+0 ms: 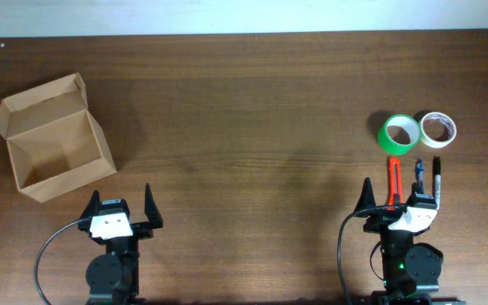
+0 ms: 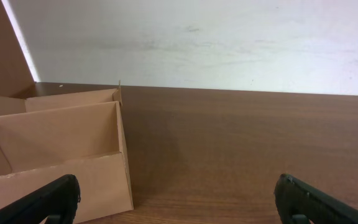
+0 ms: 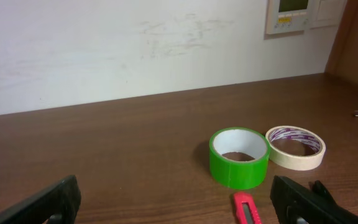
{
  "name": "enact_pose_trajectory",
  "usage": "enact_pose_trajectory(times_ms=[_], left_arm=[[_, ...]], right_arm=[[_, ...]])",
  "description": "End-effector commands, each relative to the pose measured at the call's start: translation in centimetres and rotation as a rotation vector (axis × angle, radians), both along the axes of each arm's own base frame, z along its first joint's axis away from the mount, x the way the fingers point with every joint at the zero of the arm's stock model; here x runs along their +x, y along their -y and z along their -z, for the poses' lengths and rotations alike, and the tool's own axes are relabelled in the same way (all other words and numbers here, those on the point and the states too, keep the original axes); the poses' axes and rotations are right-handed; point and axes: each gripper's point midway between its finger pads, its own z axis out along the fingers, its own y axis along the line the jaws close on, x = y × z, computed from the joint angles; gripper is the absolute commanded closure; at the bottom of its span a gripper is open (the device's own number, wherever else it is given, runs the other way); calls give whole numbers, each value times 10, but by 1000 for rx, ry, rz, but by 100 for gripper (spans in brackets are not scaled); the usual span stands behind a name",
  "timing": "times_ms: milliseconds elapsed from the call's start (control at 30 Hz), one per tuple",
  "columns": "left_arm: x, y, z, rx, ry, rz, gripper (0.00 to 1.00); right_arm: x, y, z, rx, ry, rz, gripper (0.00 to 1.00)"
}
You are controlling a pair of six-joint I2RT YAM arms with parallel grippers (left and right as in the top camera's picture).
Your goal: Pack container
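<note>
The tan cardboard container sits open at the far left of the table, lid flap tilted back, and looks empty inside. It also shows in the left wrist view. At the right lie a green tape roll, a cream tape roll, a red utility knife, a black marker and a small blue item. My left gripper is open and empty near the front edge, just right of the container. My right gripper is open, just in front of the knife. The green roll, cream roll and knife show in the right wrist view.
A white wall runs along the table's far edge. A wall control panel hangs at the upper right of the right wrist view. Bare brown wood lies between the container and the tape rolls.
</note>
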Motion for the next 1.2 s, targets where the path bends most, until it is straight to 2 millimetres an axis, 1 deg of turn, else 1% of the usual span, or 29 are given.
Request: enact_pose_trajectory(times_ms=[0, 1167], left_arm=[[0, -1, 0, 12, 3, -6, 0], [0, -1, 0, 12, 3, -6, 0]], right_arm=[[0, 3, 3, 6, 0, 16, 1], [0, 3, 3, 6, 0, 16, 1]])
